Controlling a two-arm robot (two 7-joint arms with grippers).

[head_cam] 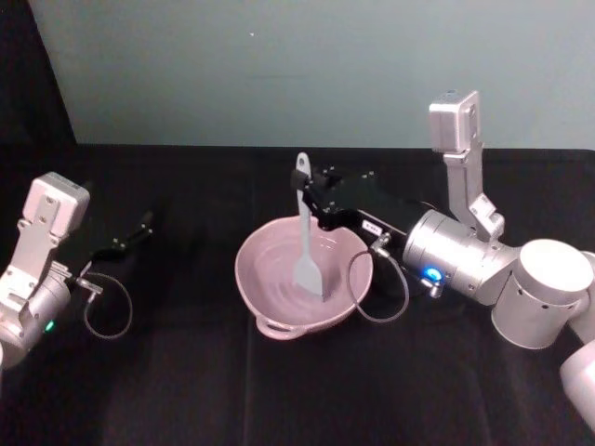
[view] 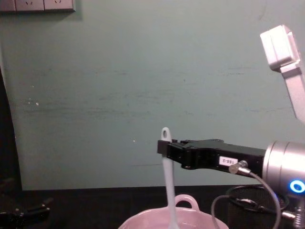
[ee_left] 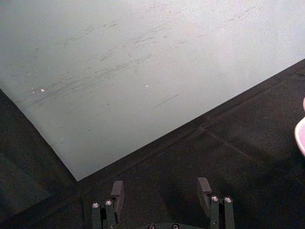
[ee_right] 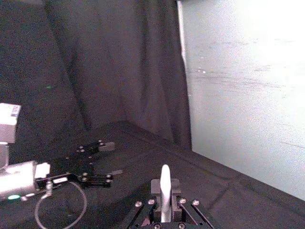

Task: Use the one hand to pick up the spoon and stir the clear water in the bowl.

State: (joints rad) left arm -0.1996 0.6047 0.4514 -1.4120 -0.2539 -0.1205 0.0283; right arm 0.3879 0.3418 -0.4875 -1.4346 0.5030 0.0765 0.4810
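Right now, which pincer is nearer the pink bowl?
Right. The right pincer holds the spoon upright over the bowl, blade inside it; the left pincer sits apart, off to the bowl's left.

We seem to be in a robot lab: a table (head_cam: 186, 390) draped in black cloth, a bare teal wall (view: 119, 71) with sockets (view: 43, 5), a black curtain (ee_right: 95, 62) at the side, and the left arm (head_cam: 33, 279) and right arm (head_cam: 474, 260) reaching over it.

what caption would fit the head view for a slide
Right claw holds the white spoon upright, blade inside the pink bowl; left claw parked open at left.
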